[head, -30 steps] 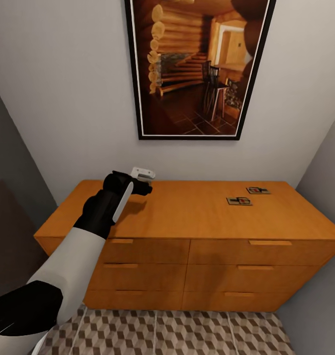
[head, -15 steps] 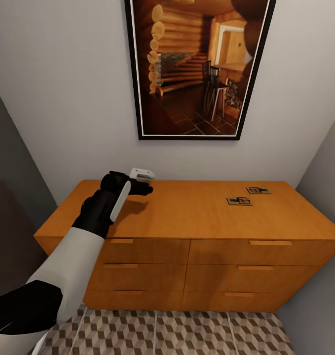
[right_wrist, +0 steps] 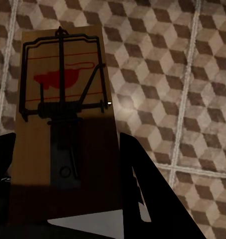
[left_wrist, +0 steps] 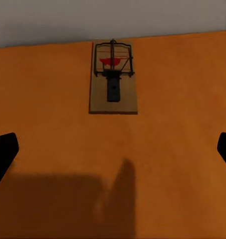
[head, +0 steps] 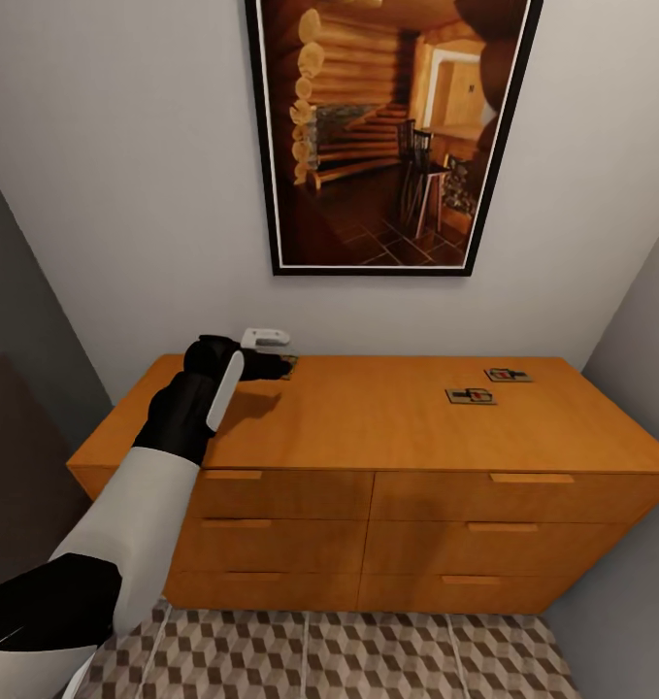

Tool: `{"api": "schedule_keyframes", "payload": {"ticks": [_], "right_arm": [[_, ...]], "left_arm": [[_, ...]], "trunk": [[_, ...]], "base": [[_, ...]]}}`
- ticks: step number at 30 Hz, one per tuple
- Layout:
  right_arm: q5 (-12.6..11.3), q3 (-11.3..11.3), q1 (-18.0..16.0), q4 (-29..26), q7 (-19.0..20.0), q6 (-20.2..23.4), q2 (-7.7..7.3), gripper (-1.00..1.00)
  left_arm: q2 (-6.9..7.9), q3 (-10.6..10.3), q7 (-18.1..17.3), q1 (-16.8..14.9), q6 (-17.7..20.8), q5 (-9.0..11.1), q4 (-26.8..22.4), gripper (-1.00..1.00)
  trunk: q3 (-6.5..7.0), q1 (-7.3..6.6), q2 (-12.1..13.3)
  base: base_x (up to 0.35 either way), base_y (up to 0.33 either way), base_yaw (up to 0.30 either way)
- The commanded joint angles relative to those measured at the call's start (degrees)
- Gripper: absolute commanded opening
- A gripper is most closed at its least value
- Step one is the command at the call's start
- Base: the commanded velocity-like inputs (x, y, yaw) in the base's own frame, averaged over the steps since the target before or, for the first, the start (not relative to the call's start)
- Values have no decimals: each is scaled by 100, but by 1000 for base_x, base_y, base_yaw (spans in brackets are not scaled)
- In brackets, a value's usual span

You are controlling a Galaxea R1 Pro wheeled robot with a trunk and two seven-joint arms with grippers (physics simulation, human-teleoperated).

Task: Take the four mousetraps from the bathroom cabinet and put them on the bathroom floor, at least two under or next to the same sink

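Note:
The orange-brown cabinet (head: pixel 368 427) stands against the wall, all drawers closed. Two mousetraps (head: pixel 470 395) (head: pixel 507 375) lie on the right of its top. My left gripper (head: pixel 276 365) hovers low over the back left of the top, open. In the left wrist view a third mousetrap (left_wrist: pixel 113 77) lies flat just beyond the wide-spread fingertips (left_wrist: pixel 3 154), near the wall. My right gripper (right_wrist: pixel 68 199) is shut on another mousetrap (right_wrist: pixel 63 129), held above the cube-patterned bathroom floor (right_wrist: pixel 182 74). The sink is out of view.
A large framed picture (head: pixel 387 136) of a log interior hangs over the cabinet. Grey walls close in on both sides, making a narrow alcove. A strip of tiled floor (head: pixel 319 655) shows in front of the drawers.
My left arm has shifted a little to the left and toward the wall over the cabinet top. The two mousetraps on the right have not moved.

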Motion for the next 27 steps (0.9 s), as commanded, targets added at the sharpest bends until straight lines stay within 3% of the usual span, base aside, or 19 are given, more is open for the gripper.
{"api": "schedule_keyframes", "payload": {"ticks": [1, 15, 27], "right_arm": [[25, 8, -2, 4, -14, -18, -2, -100], [25, 8, 0, 4, -10, -17, -3, -100], [25, 8, -5, 4, -5, -17, -2, -100]], "left_arm": [[0, 6, 32, -4, 21, 48, -6, 100], [93, 43, 32, -4, 20, 31, -45, 100], [80, 44, 26, -4, 26, 35, -44, 100]], "trunk": [[-5, 0, -3], [-5, 0, -3], [-17, 0, -3]], "base": [[0, 0, 0], [0, 0, 0], [4, 0, 0]]}}
